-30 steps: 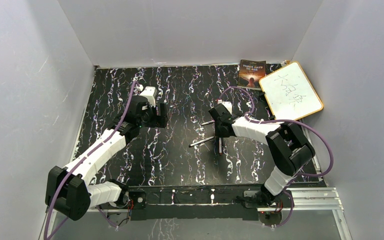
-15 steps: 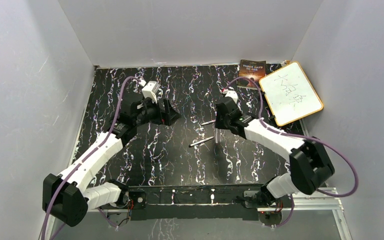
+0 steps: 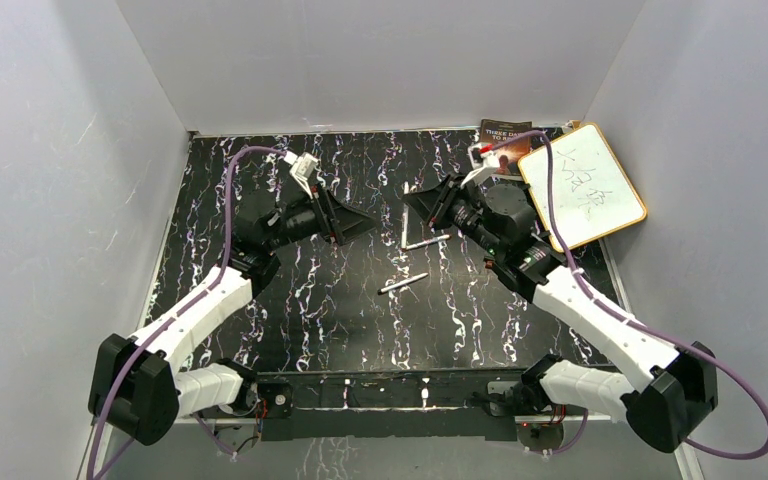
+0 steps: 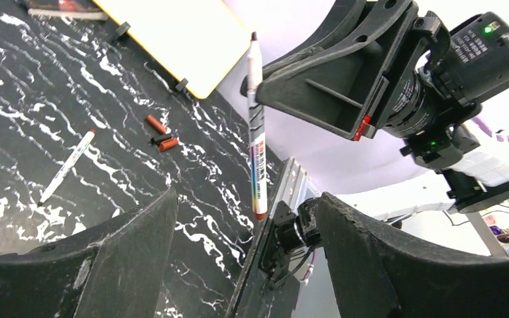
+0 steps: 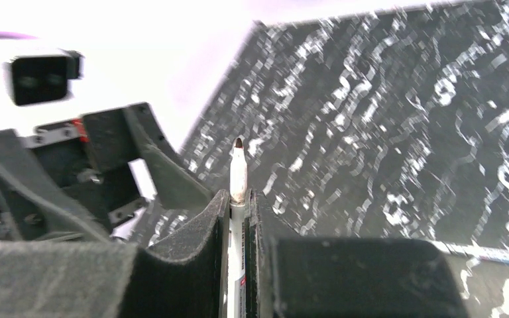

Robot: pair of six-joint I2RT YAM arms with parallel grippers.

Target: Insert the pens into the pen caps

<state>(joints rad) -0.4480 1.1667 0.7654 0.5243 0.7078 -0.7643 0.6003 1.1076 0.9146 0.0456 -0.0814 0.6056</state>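
**One pen held up, caps waiting on the table**

The right gripper (image 5: 237, 197) is pinched tight on one white pen (image 4: 256, 126). The pen sticks out past the fingers with its dark tip free. I think it is held this way so the tip can be pushed into a cap. The pen is up in the air over the middle of the black marbled table (image 3: 260, 330), between the two grippers, and it does not touch the table.

Two more pens lie flat on the table. One (image 3: 426, 242) is just below the right gripper. The other (image 3: 403, 283) is a little nearer to the arm bases.

The pen caps (image 4: 161, 134) lie close together on the table, near the edge of the whiteboard (image 3: 582, 185). Some are reddish-brown and one looks black. No pen is in any of them, so they all seem empty. The held pen is well apart from them, so no pen has got its cap yet.

The left gripper (image 4: 245, 218) has its fingers wide apart with nothing between them. It points toward the right gripper and the pen. My guess is that it is there to help, maybe by fetching a cap or steadying the pen.

The whiteboard has scribbles on it and sits at the far right corner. A small book (image 3: 503, 140) lies just beside it. They look like no part of this job
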